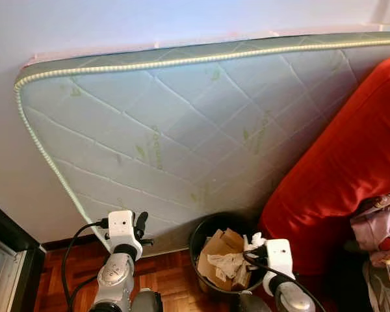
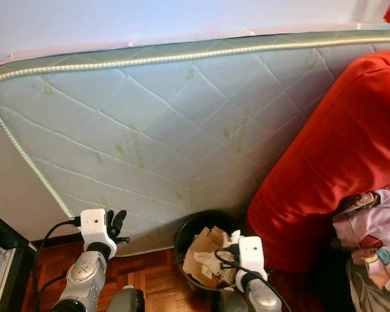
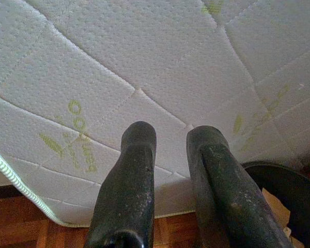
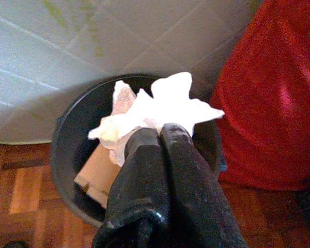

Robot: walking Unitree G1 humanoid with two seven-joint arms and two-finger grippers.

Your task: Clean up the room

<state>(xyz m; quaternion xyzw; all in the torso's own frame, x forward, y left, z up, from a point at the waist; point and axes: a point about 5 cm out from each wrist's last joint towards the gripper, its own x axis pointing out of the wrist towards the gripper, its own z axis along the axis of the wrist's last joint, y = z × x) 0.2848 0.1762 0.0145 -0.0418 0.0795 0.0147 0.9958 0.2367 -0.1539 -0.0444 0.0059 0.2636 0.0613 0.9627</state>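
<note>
**Crumpled tissue held over the bin; one mattress, one bin, two grippers**

Head views (left and right eye, one scene): One quilted mattress (image 1: 182, 123) stands on edge, leaning against a pale wall (image 1: 117, 26). One black bin (image 1: 211, 237) sits on the parquet floor (image 1: 162, 273) at the mattress's lower edge, holding brown cardboard scraps (image 1: 222, 250) and crumpled paper. One red cushion (image 1: 344, 169) leans just beside the bin, on the robot's right. A patterned pink cloth (image 1: 377, 227) lies at the far right edge. Both silver arms are raised forward from the lower frame: the left gripper (image 1: 141, 224) points up toward the mattress face, the right gripper (image 1: 255, 242) sits at the bin's rim with a scrap of white at its tip.

Left wrist view: The two black fingers (image 3: 132, 186) stand a narrow gap apart, with nothing between them. They point at the mattress; the bin's rim shows at one edge.

Right wrist view: The two black fingers (image 4: 178, 170) are pressed together, pinching one crumpled white tissue (image 4: 160, 111). The tissue is held above the bin's open mouth, cardboard visible below it, the red cushion alongside.
</note>
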